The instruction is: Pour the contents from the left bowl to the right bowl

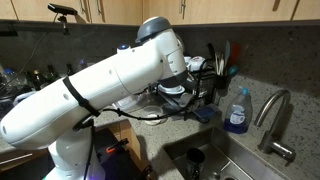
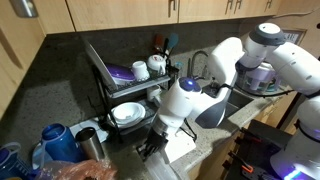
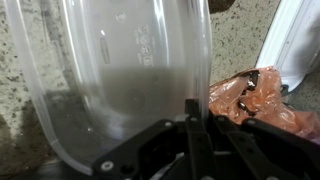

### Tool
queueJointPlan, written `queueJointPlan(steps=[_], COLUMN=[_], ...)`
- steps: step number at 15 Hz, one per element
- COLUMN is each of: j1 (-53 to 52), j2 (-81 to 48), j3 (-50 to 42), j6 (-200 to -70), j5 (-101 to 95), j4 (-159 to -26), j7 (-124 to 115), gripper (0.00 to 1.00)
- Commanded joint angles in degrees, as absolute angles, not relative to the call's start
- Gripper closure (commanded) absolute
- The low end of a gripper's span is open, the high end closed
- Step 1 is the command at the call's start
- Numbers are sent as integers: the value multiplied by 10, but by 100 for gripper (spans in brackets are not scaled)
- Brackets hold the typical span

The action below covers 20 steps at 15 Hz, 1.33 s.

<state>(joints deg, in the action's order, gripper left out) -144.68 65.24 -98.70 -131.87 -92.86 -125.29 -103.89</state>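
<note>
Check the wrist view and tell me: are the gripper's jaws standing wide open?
No, the gripper is shut, its two sides with only a small gap between them.

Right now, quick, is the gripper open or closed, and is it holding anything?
Gripper: closed, its tip right at the clear plastic container; whether it pinches the container's wall cannot be told.

An exterior view close behind the arm (image 1: 110,85), facing sink (image 1: 215,160) and wall, an exterior view higher, looking down across the worktop (image 2: 70,105), both sharing arm and dish rack (image 2: 125,95), wrist view tight over the jaws, facing a clear container (image 3: 120,70)
</note>
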Motion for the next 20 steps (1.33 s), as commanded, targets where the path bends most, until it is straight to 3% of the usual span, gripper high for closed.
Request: queueJointPlan(steps=[1, 8, 20], j1=[-1475, -1511, -1490], j2=[651, 640, 781], j3=[-988, -1003, -966], j6=[-1286, -1215, -1048], j5=[-871, -809, -888], j4=[-1223, -1199, -1205], j7=[-1001, -971, -932], gripper=[99, 99, 99])
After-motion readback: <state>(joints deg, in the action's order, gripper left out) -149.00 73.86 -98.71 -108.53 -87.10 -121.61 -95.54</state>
